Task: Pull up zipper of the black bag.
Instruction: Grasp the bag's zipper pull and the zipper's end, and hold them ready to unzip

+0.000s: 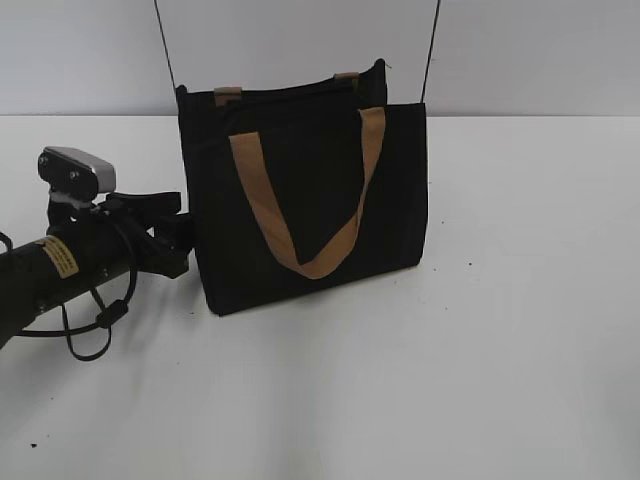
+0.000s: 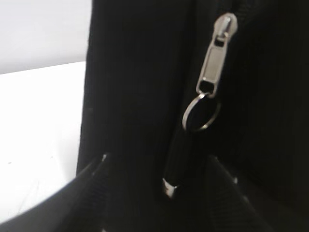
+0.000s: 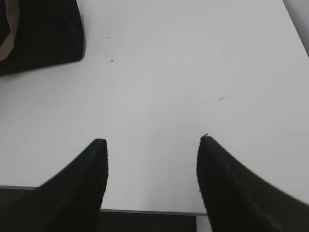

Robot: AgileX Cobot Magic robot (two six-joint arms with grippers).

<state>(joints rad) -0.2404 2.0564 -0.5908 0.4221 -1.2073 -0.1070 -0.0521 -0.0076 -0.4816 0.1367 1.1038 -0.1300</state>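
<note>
The black bag (image 1: 310, 200) stands upright on the white table, a tan handle (image 1: 262, 205) hanging down its front. My left gripper (image 1: 186, 238) is at the bag's left end. In the left wrist view the zipper's silvery pull tab (image 2: 215, 58) hangs against the black fabric (image 2: 130, 87). A metal ring (image 2: 201, 114) and a thin black tag (image 2: 177, 159) dangle below it. The left gripper (image 2: 158, 166) is open, with the tag's lower end between its fingers. My right gripper (image 3: 152, 145) is open and empty above bare table, off to the side of the bag's corner (image 3: 43, 34).
The bag's thin black shoulder strap (image 1: 165, 40) rises out of view above it. The white table (image 1: 450, 380) stretches in front and to the right. The table's near edge (image 3: 149, 211) shows just below the right gripper. The right arm is outside the exterior view.
</note>
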